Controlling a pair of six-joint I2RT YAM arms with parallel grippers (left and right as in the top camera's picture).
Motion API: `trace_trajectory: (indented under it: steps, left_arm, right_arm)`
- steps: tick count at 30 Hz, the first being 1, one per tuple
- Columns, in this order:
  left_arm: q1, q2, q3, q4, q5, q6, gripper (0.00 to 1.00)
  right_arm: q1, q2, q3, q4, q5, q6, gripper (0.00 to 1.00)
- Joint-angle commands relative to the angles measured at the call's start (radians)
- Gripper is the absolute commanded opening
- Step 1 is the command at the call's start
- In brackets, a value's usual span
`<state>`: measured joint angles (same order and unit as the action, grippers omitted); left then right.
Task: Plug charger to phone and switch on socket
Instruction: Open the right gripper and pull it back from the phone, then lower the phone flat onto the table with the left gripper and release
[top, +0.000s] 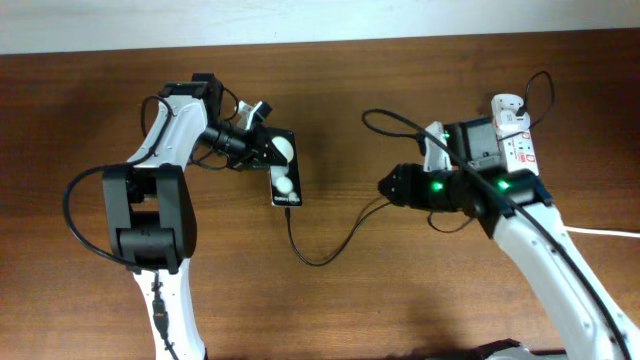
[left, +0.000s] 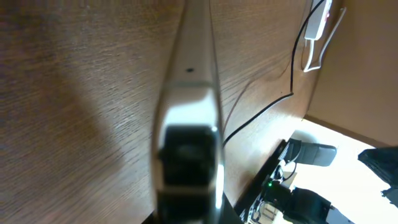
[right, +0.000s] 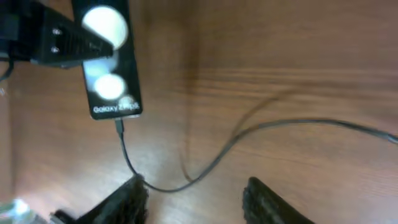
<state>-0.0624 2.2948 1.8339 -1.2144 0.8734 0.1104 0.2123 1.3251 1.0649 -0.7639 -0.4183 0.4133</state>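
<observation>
The phone (top: 285, 183) is held above mid-table, a black slab with two white round spots. My left gripper (top: 263, 142) is shut on its far end, and in the left wrist view the phone's silvery edge (left: 189, 93) runs straight out from the jaws. The charger (top: 322, 260), a thin black cable, has its tip seated in the phone's near end (right: 119, 125). It loops right toward the socket (top: 516, 140) at the back right. My right gripper (right: 196, 200) hovers open above the cable loop. Its left finger (right: 127, 198) is beside the cable, and nothing sits between the jaws.
A thick white cord (top: 605, 232) trails from the socket off the right edge. The socket also shows at the top right of the left wrist view (left: 321, 18). A pale wall runs along the table's far edge (top: 320, 40).
</observation>
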Motion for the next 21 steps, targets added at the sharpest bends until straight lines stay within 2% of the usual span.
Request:
trace_trajectory:
  steps: [1, 6, 13, 21]
  left_arm:
    - [0.002, -0.005, -0.003, 0.010, 0.016, -0.012, 0.00]
    - [-0.002, 0.036, -0.003, 0.029, 0.016, -0.031, 0.00]
    - [-0.002, 0.082, -0.003, 0.063, 0.016, -0.056, 0.00]
    - [-0.002, 0.146, -0.003, 0.085, 0.024, -0.119, 0.00]
  right_arm:
    - [0.006, -0.098, 0.019, -0.041, 0.132, -0.010, 0.51]
    - [0.006, -0.169, 0.019, -0.064, 0.142, -0.010, 0.51]
    - [0.074, -0.169, 0.018, -0.070, 0.192, -0.014, 0.51]
    - [0.077, -0.169, 0.018, -0.071, 0.191, -0.013, 0.51]
